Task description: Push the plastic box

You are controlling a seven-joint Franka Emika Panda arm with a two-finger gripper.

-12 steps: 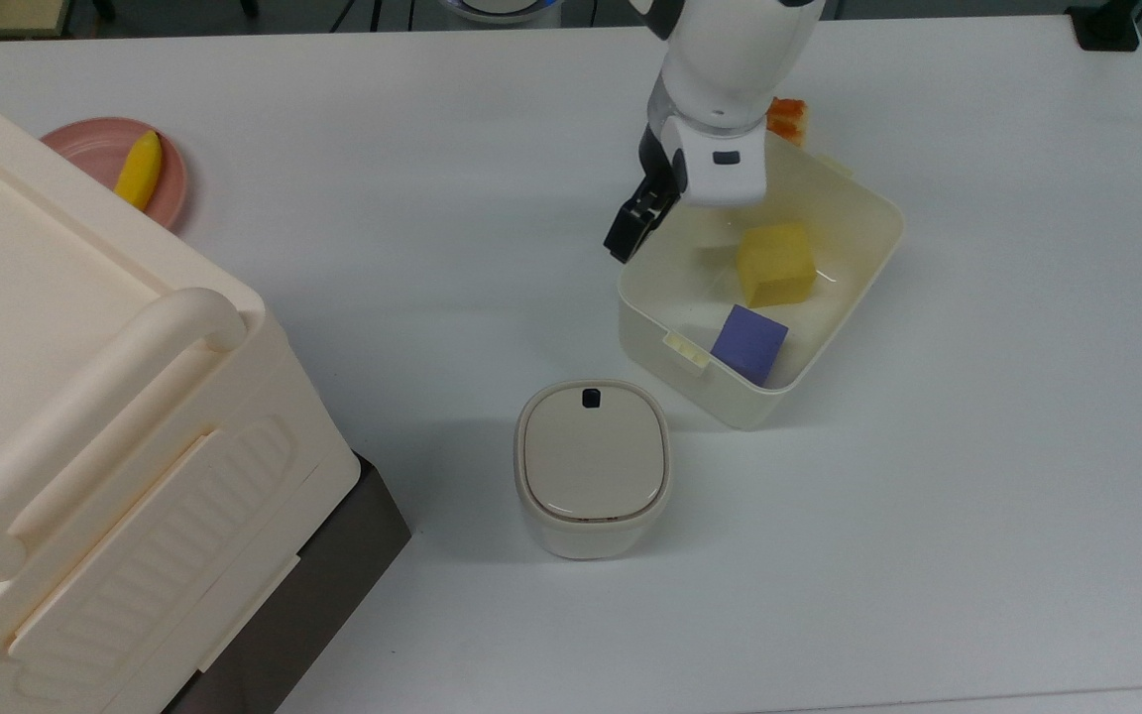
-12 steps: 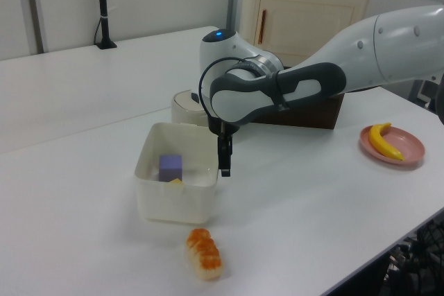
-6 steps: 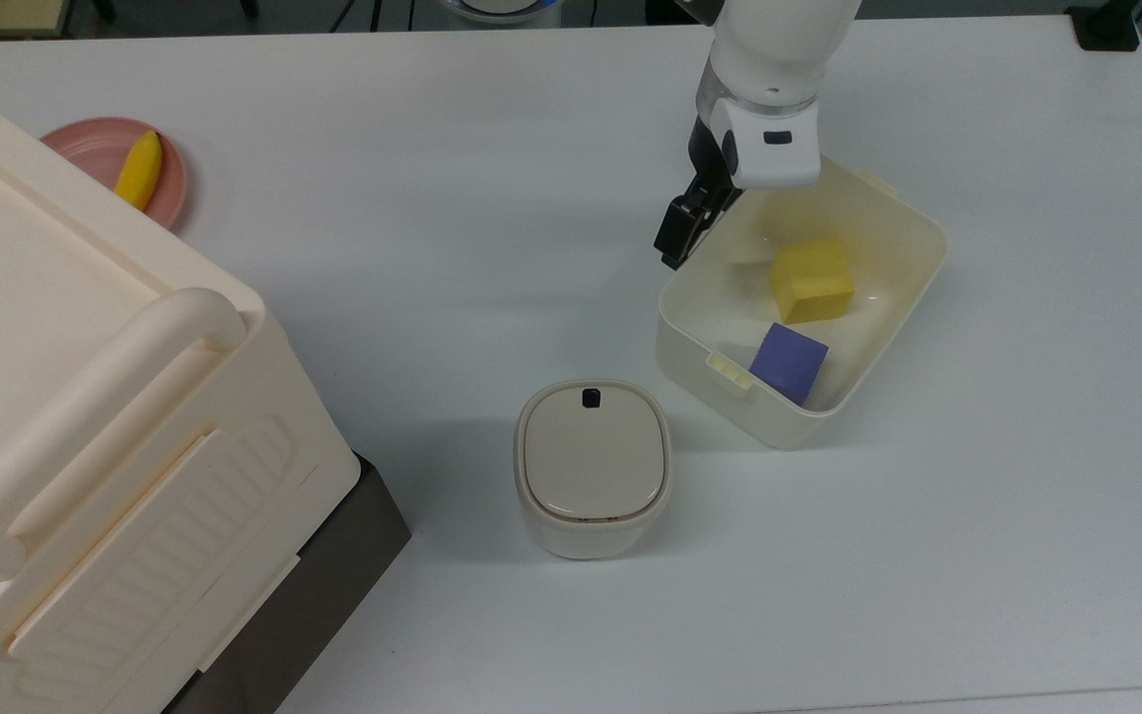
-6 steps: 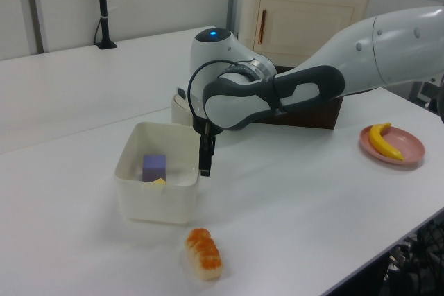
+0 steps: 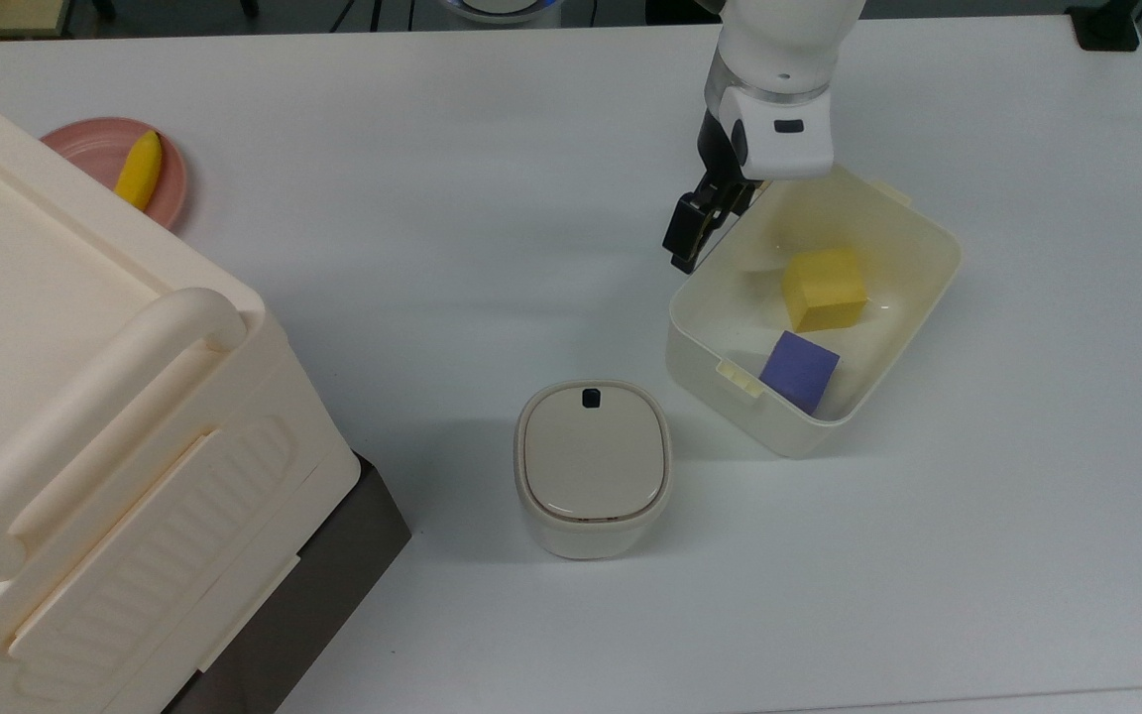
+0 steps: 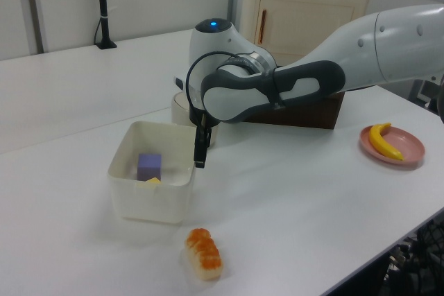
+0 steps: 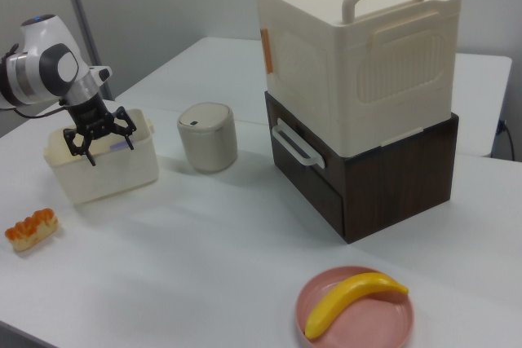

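The plastic box (image 5: 720, 397) is a cream open tub at the top view's right, holding a yellow block (image 5: 824, 288) and a purple block (image 5: 799, 369). My gripper (image 5: 687, 243) hangs at the box's upper left corner, its dark fingers against the outside of the wall. In the left view the gripper (image 6: 199, 159) sits at the right wall of the box (image 6: 149, 202). In the right view the gripper (image 7: 98, 143) stands open, fingers spread over the rim of the box (image 7: 102, 177), with nothing held.
A round lidded bin (image 5: 593, 466) stands just below and left of the box. A tall cream cabinet (image 5: 85, 426) takes up the top view's left. A pink plate (image 5: 85, 149) carries a banana (image 5: 140, 169). A sushi piece (image 6: 203, 253) lies near the box.
The gripper has moved toward the top view's right and the box has slid that way with it, turning slightly; in the left view the box has moved left, away from the sushi.
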